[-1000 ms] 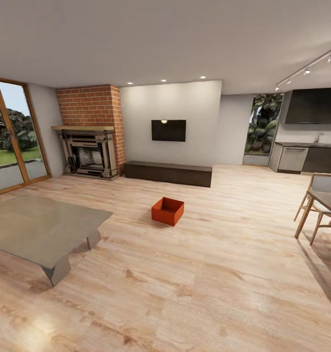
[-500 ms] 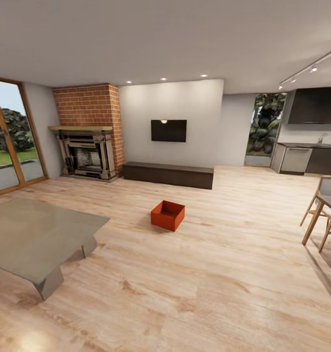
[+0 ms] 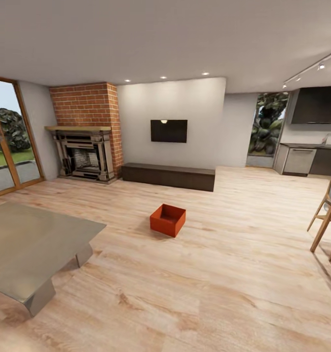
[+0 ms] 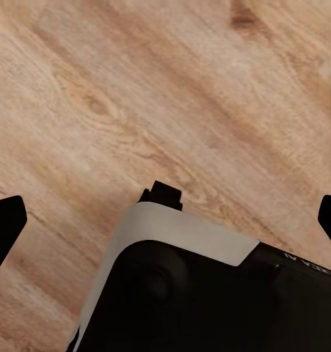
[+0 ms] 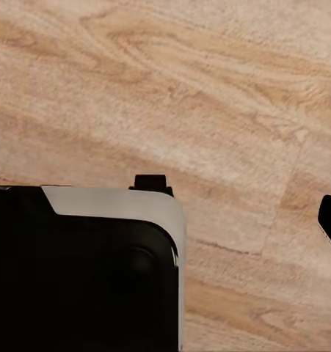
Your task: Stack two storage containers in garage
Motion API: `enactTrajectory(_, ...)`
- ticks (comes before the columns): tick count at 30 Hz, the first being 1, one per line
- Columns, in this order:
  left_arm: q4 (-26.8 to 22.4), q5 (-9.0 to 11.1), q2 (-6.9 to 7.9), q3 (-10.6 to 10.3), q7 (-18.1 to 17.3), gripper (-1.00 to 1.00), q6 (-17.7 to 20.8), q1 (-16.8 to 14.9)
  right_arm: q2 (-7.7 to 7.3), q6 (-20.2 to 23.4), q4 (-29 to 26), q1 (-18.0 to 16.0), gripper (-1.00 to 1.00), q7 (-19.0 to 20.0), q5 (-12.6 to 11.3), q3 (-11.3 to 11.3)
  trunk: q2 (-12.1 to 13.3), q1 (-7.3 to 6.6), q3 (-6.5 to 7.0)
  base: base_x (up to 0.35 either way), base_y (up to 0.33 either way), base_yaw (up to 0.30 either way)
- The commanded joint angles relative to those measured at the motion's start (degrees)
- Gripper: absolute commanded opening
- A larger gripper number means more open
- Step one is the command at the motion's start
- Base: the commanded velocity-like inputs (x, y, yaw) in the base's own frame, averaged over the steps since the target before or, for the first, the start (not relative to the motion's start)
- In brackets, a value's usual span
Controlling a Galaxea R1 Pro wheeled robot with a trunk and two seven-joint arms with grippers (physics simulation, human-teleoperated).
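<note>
You see one orange-red storage container (image 3: 167,220) on a pale wood-plank floor (image 3: 224,274) with brown grain streaks. At ten o'clock, the fireplace (image 3: 83,132) is red brick. The TV (image 3: 168,131) is black, the cabinet (image 3: 168,176) dark brown, the walls white.

The living room (image 3: 194,274) has a pale wood-plank floor (image 3: 224,293) running back to a white wall (image 3: 170,102) with a black TV (image 3: 168,131) mounted on it. Below the TV sits a long low dark-brown cabinet (image 3: 168,176). To its left stands a red brick fireplace (image 3: 84,132) with a wooden mantel. A tall wood-framed glass door (image 3: 9,137) on the left shows grass and bushes outside. A grey low table (image 3: 28,244) occupies the near left. At the far right, a kitchen (image 3: 312,146) with dark cabinets adjoins a window (image 3: 265,129) showing foliage; wooden chair legs (image 3: 326,220) stand at the right edge. Small recessed lights (image 3: 163,77) dot the ceiling, and a track light (image 3: 312,68) runs above the kitchen.
</note>
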Motion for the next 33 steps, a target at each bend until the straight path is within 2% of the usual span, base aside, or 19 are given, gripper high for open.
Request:
enactTrajectory(1, 0.02, 0.26, -0.01, -0.06, 0.11, 1.00, -0.16, -0.04, 0.00, -0.32, 0.17, -0.08, 1.00, 0.01, -0.32, 0.43, -0.04, 0.04, -0.07, 0.322, 0.000, 0.000)
enactTrajectory(17, 0.02, 0.26, -0.01, -0.06, 0.12, 1.00, -0.16, -0.04, 0.00, -0.67, 0.17, -0.08, 1.00, -0.18, -0.81, -0.24, -0.04, 0.04, -0.07, 0.322, 0.000, 0.000)
enactTrajectory(33, 0.02, 0.26, -0.01, -0.06, 0.10, 1.00, -0.23, -0.04, 0.26, -0.68, 0.17, -0.08, 1.00, -0.18, -0.57, 0.17, -0.04, 0.04, -0.07, 0.322, 0.000, 0.000)
